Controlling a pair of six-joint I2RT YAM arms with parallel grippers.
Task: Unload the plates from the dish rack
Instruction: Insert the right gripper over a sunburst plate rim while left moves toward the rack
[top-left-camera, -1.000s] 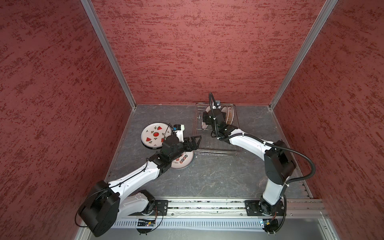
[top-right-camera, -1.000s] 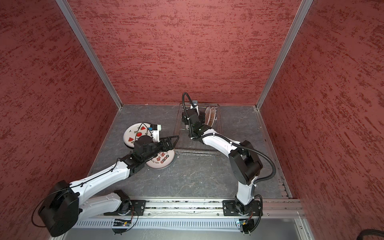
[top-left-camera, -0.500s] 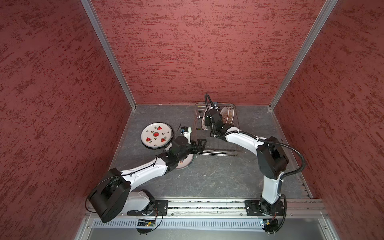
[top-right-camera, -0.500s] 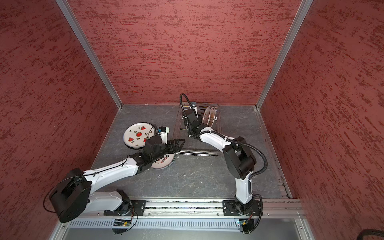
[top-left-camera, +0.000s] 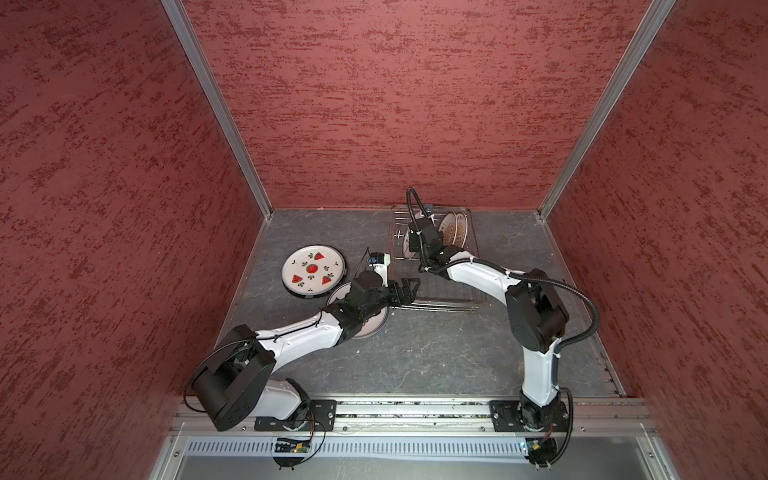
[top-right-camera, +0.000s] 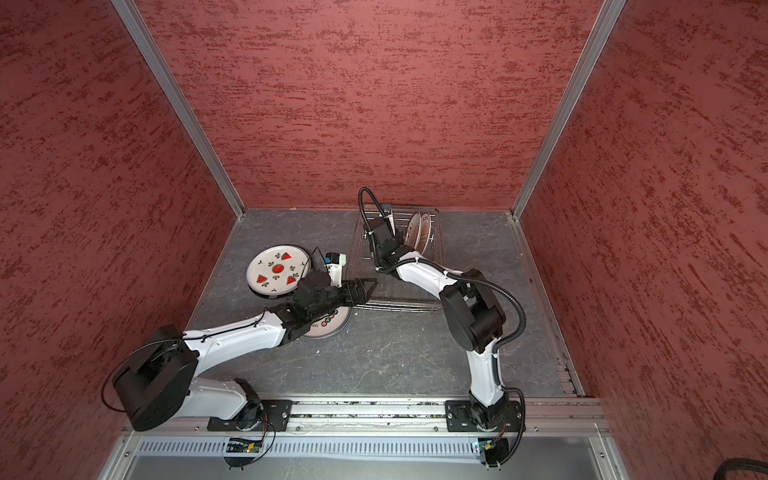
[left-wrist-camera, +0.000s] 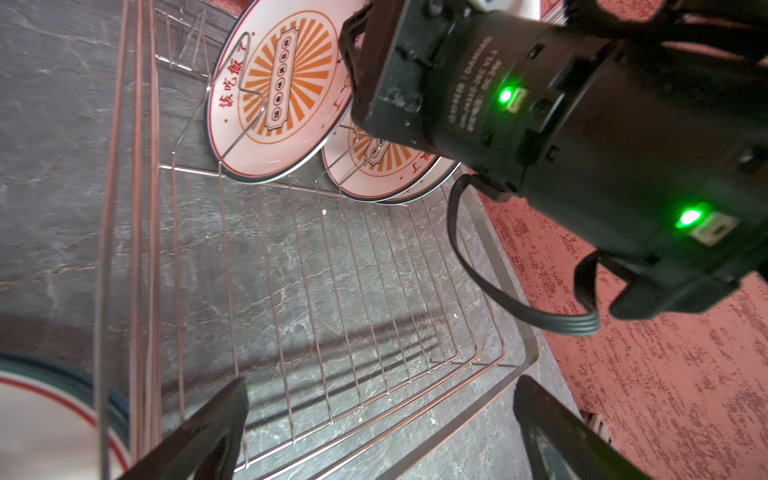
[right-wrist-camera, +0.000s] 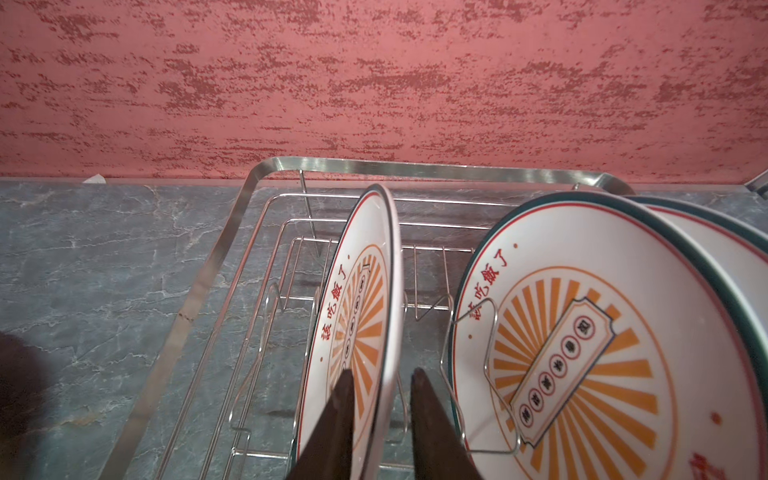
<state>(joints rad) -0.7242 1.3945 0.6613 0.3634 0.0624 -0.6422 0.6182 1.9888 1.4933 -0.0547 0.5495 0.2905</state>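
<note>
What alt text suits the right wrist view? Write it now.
The right gripper straddles the rim of an orange-sunburst plate standing on edge in the wire dish rack. Two more plates lean beside it, before a red wall.

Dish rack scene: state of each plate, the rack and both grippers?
Dish rack: holds three plates.
Lone sunburst plate: upright on edge in rack.
Paired sunburst plates: leaning in the rack.
Watermelon plate: flat on table, face up.
Red-character plate: flat, partly under left arm.
Left gripper: open, empty.
Right gripper: jaws astride lone plate's rim, grip unclear.
</note>
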